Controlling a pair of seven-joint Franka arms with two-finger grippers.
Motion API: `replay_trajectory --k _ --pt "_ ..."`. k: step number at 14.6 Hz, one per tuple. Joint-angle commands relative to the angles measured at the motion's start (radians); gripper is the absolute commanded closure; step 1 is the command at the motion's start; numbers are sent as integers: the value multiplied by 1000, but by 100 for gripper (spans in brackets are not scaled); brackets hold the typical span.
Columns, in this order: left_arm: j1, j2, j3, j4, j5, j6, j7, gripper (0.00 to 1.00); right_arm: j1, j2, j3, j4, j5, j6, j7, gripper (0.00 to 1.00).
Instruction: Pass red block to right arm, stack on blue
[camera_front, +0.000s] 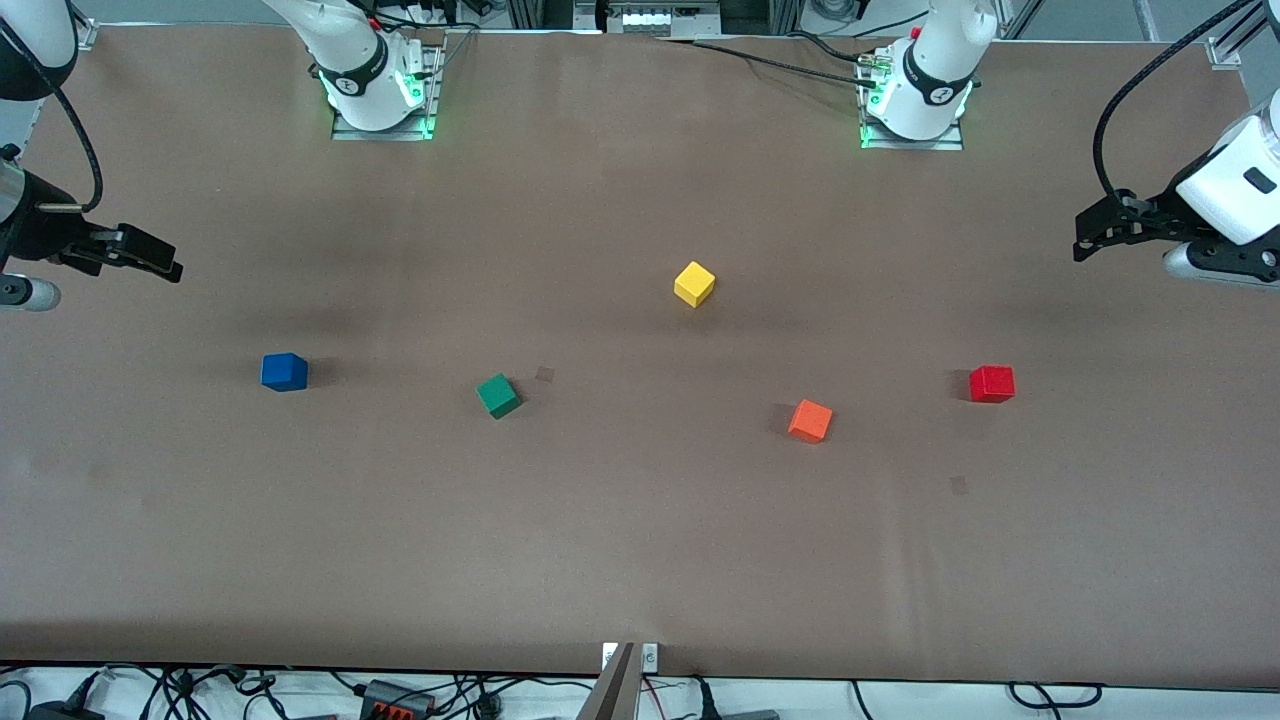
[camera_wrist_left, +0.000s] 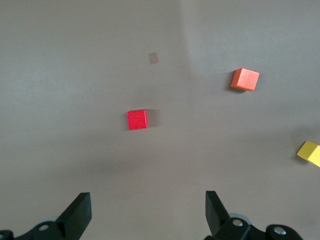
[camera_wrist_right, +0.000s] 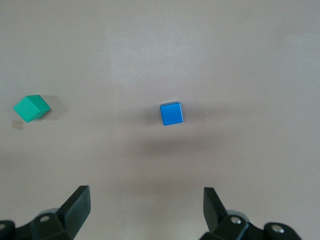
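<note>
Red block (camera_front: 991, 384) at frame right, untouched beneath left gripper (camera_front: 1085, 240), jaws apart; blue cube (camera_front: 284, 372) at frame left beneath right gripper (camera_front: 165, 262), apparently apart, awaiting handover.

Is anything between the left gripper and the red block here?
No. The left gripper hangs open above the table with bare cloth between it and the red block. The orange cube sits aside, on the left arm's side.

A high front camera faces both bases across the surface (camera_front: 640, 560). Each wrist camera looks straight down from above; the left wrist and front views share the red block (camera_wrist_left: 137, 120).
</note>
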Motion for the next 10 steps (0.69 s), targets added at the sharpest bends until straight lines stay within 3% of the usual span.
replay_trajectory --k 1,10 --pt "-8 -8 7 12 -3 -20 21 0 -6 -23 7 -14 -9 5 -15 0" --pt "0 13 17 11 -2 -19 -22 0 -5 -23 8 -14 -11 3 -15 0"
